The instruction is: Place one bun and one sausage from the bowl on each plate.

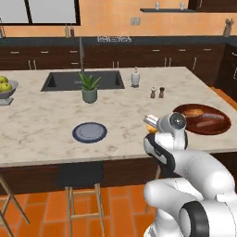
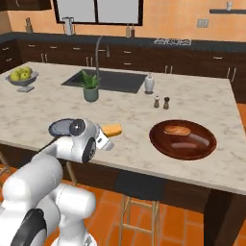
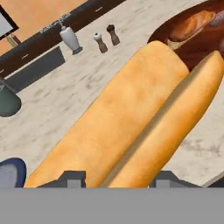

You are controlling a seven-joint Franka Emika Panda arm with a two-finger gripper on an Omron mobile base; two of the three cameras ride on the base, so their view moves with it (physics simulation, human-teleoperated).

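My gripper [image 3: 118, 179] is shut on a long golden bun [image 3: 131, 118] that runs away from the finger tips in the hand view. In the right base view the gripper [image 2: 106, 135] holds that bun [image 2: 113, 129] just above the counter, between the blue-grey plate [image 2: 60, 127] and the dark reddish-brown bowl [image 2: 185, 144]. The left base view shows the bun [image 1: 150, 126] poking out to the left of the hand, left of the bowl [image 1: 217, 129]. Another bun [image 1: 193, 112] and a sausage [image 1: 210, 124] lie in the bowl. The plate [image 1: 90, 132] sits near the front edge.
A potted plant [image 1: 89, 89] stands in front of the sink [image 1: 60, 81]. A white bottle [image 1: 135, 77] and two shakers [image 1: 157, 92] are mid-counter. A grey bowl of fruit [image 1: 5, 89] is at the far left. A stool [image 1: 81, 178] stands under the front edge.
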